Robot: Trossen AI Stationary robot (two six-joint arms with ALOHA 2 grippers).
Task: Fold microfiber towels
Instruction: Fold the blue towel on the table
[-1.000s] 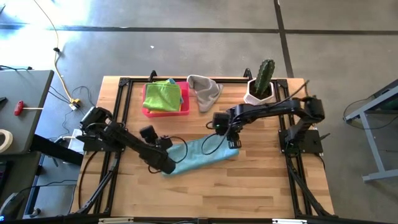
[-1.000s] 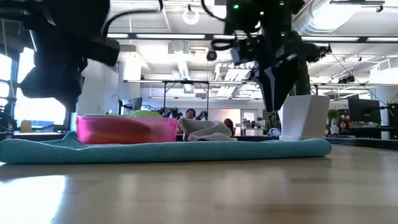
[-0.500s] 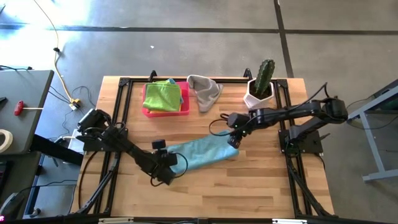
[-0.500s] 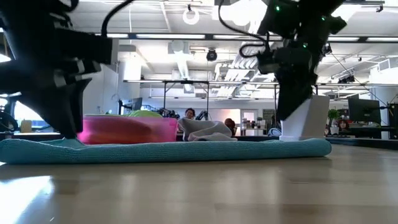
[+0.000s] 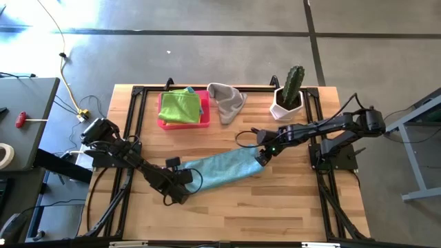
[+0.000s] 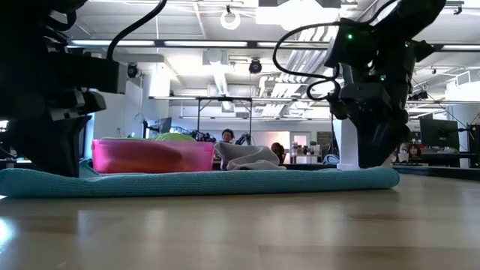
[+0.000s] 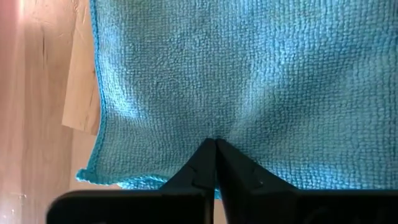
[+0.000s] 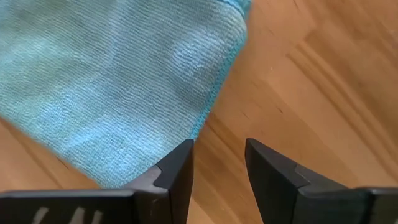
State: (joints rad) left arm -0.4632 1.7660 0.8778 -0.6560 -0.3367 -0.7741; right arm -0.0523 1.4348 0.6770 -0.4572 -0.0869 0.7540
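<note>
The left gripper [image 5: 180, 191] sits low left of the table's [image 5: 289, 207] centre, its fingers [image 7: 214, 163] pinched tight on the left end of the light blue towel [image 5: 224, 169], hiding that corner from above. The towel lies flat mid-table as a long, slightly slanted strip with a fine looped weave. At its right end the right gripper [image 5: 262, 158] stands with fingers [image 8: 177, 171] parted, grasping nothing; one tip meets the hem.
</note>
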